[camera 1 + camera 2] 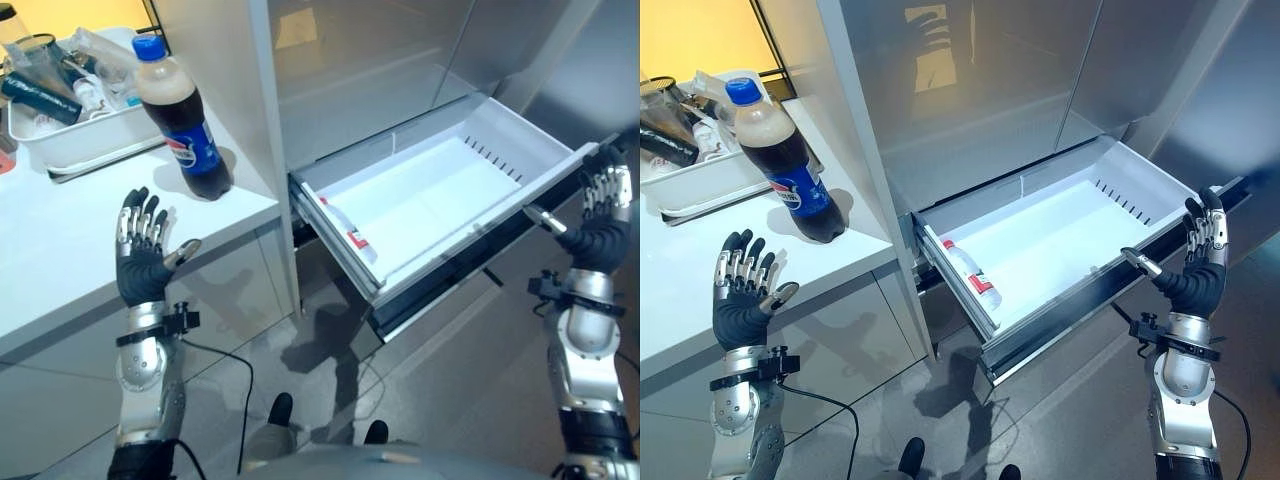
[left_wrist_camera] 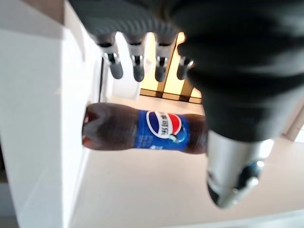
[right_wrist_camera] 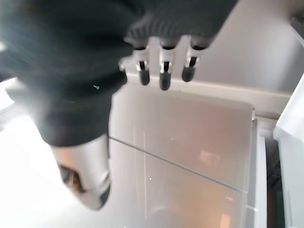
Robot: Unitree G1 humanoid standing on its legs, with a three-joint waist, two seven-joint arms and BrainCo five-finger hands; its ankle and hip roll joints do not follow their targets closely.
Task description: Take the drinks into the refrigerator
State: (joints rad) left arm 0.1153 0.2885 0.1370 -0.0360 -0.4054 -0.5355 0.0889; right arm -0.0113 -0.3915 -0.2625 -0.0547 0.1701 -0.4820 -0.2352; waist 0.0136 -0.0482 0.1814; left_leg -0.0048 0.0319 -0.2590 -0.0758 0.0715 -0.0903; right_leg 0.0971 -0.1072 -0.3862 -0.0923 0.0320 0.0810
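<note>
Down at lower left of the head views, the left robot hand is raised with its fingers spread and upright, thumb out to the side, gripping nothing; it hangs at the front edge of the white counter, short of the cola bottle and apart from it. Over at the right edge, the right robot hand is up too, fingers straight and relaxed, thumb pointing inward, just beside the front corner of the pulled-out drawer — whether it touches the drawer front I cannot tell. So both hands are empty right now! Moving on to that drawer, mid-frame: it stands wide open from the grey refrigerator, and along its left wall lies a small clear bottle with a red label, on its side. That reads as one drink already stowed. Back on the counter, upper left, the cola bottle stands upright with its blue cap on, close to the refrigerator's side panel; the left wrist view looks straight at it past the open fingers, so it seems to be the next pick. Farthest back, in the upper left corner, a white tray holds a jumble of bottles and wrappers; which are drinks I cannot make out. By my reading: drawer open, one in, the cola to grasp and carry across, and the drawer to push closed.
</note>
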